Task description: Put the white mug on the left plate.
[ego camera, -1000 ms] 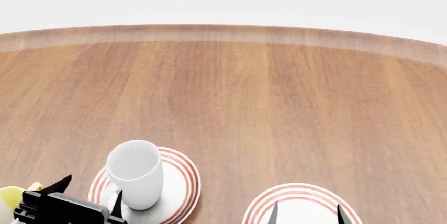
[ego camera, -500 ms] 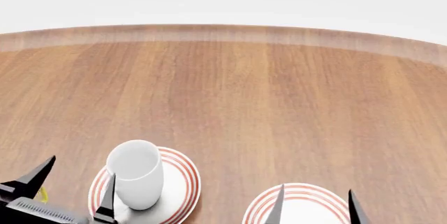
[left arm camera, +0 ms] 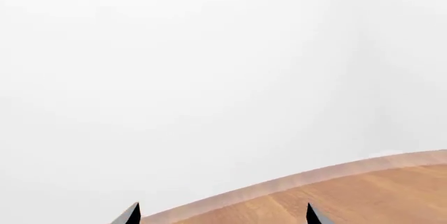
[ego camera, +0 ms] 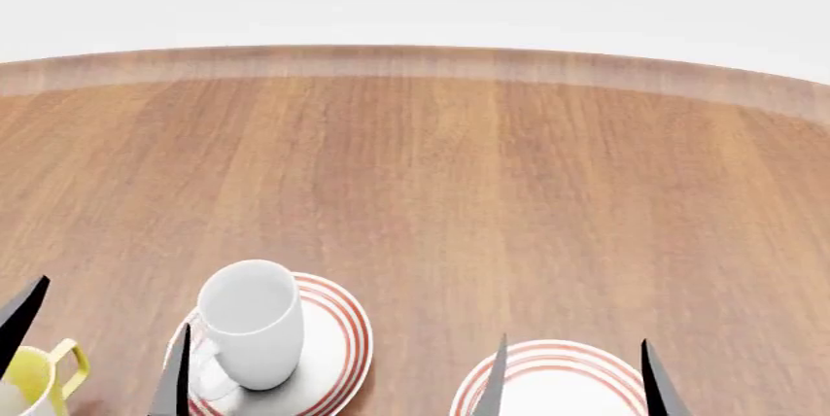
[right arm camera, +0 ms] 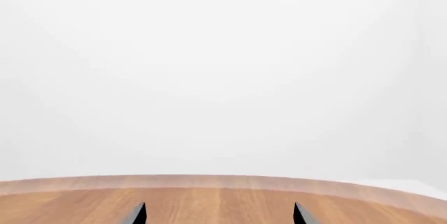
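From the head camera, the white mug point(ego camera: 252, 324) stands upright on the left plate point(ego camera: 334, 338), sitting toward the plate's nine o'clock side, its loop handle turned down toward six o'clock. The plate rests on the wooden table point(ego camera: 519, 192) at about seven o'clock of the view. The left gripper point(ego camera: 97, 348) shows only two dark fingertips, spread wide apart, one at the far left edge and the other just beside the mug's left wall; I cannot tell if that one touches it. Nothing sits between them but a yellow-handled mug point(ego camera: 39, 382) low at eight o'clock. At five o'clock lies a second red-ringed plate point(ego camera: 561, 356), and the right gripper point(ego camera: 570, 377) hangs over it, fingertips spread to either side of the plate, holding nothing.

From the left wrist camera, only the two tips of the left gripper point(left arm camera: 222, 214) peek in, well apart, with the curved table edge point(left arm camera: 335, 177) and blank white beyond.

The right wrist camera shows the same: the right gripper point(right arm camera: 219, 214) with tips apart, empty, above the table edge point(right arm camera: 223, 183).
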Controlling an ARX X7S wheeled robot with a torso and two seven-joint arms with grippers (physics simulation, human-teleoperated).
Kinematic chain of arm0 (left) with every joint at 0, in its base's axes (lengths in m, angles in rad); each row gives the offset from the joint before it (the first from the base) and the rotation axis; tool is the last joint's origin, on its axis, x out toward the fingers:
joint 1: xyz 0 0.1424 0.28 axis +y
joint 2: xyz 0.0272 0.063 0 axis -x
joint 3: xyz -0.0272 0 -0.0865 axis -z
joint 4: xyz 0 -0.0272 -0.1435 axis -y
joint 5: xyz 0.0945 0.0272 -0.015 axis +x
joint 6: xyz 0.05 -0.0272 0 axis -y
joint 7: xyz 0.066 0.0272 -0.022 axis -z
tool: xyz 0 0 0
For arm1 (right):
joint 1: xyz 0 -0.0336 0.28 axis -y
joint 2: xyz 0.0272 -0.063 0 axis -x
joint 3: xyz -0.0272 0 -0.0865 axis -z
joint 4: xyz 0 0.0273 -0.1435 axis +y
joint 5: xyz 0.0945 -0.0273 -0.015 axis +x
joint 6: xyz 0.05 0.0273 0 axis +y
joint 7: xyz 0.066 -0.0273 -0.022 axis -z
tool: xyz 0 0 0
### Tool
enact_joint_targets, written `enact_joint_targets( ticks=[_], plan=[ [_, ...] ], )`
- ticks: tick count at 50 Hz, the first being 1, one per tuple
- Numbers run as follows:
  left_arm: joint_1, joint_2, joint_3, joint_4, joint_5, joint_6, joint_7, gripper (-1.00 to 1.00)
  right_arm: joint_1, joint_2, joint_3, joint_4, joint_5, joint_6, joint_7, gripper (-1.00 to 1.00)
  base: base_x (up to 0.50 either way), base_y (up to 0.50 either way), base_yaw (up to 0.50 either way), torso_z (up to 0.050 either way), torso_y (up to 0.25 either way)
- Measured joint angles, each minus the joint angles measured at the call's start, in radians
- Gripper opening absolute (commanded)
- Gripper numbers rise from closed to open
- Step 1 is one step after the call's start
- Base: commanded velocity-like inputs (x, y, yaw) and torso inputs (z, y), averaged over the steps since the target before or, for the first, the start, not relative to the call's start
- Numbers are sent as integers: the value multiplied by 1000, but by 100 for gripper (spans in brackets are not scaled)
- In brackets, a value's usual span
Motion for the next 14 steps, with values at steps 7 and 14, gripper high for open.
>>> enact_joint_targets(
  ticks=[7, 14],
  plan=[
    [49, -25, -7, 86, 24, 11, -25, 100, -27, 11, -13, -67, -30, 9, 14, 100, 0, 0, 0, 0, 0],
    [107, -52, -16, 166, 58, 32, -51, 100, -54, 21, -31, -130, -65, 18, 26, 100, 0, 0, 0, 0, 0]
  ],
)
